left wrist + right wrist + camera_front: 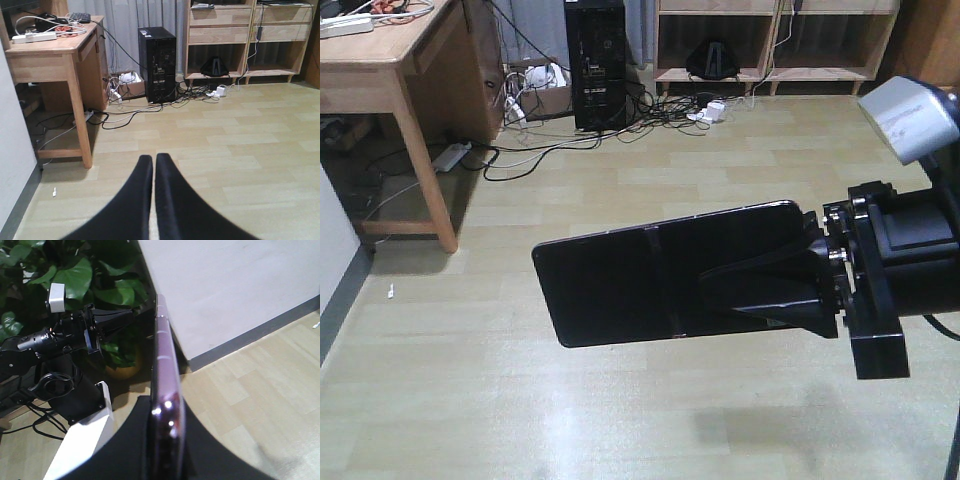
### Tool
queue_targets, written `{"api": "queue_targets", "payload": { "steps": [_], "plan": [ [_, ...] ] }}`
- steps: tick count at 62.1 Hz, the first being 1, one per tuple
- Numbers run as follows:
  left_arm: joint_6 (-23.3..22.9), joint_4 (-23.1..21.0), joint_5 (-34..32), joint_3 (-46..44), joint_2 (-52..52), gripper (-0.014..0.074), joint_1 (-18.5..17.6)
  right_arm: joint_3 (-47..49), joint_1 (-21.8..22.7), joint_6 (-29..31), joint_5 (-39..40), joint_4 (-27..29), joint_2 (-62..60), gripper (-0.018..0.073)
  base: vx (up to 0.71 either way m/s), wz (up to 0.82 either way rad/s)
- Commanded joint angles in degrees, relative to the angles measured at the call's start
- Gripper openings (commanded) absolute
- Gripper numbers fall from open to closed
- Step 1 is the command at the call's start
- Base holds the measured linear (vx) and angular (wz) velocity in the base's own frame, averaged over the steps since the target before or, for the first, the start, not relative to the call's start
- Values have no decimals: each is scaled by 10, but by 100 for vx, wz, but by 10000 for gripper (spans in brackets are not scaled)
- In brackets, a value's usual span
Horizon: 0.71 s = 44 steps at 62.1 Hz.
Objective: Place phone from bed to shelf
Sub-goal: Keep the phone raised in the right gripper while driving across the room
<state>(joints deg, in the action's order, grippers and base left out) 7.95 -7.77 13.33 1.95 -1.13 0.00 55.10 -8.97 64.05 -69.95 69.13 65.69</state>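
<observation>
My left gripper (152, 200) points almost level across the room, and its two black fingers look pressed together, with only a thin line between them. To the right, my right gripper (770, 285) pinches one short end of the phone (620, 285). The phone sticks out from my fingertips up in the air, turned on its thin edge. Far ahead of both grippers, past the black computer tower (595, 60), stands the wooden shelf (720, 75), well apart from the phone.
</observation>
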Motion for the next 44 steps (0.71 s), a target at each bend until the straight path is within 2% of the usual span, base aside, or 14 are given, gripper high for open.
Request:
{"api": "queue_targets", "payload": {
  "steps": [1,44],
  "plan": [
    [-2,-5,-42,1,-3,1,-2,15,2,1,-40,53,-12,-4,30,-4],
    [-2,-5,-42,1,-3,1,-2,15,2,1,-40,53,-12,-4,28,0]
  ]
}}
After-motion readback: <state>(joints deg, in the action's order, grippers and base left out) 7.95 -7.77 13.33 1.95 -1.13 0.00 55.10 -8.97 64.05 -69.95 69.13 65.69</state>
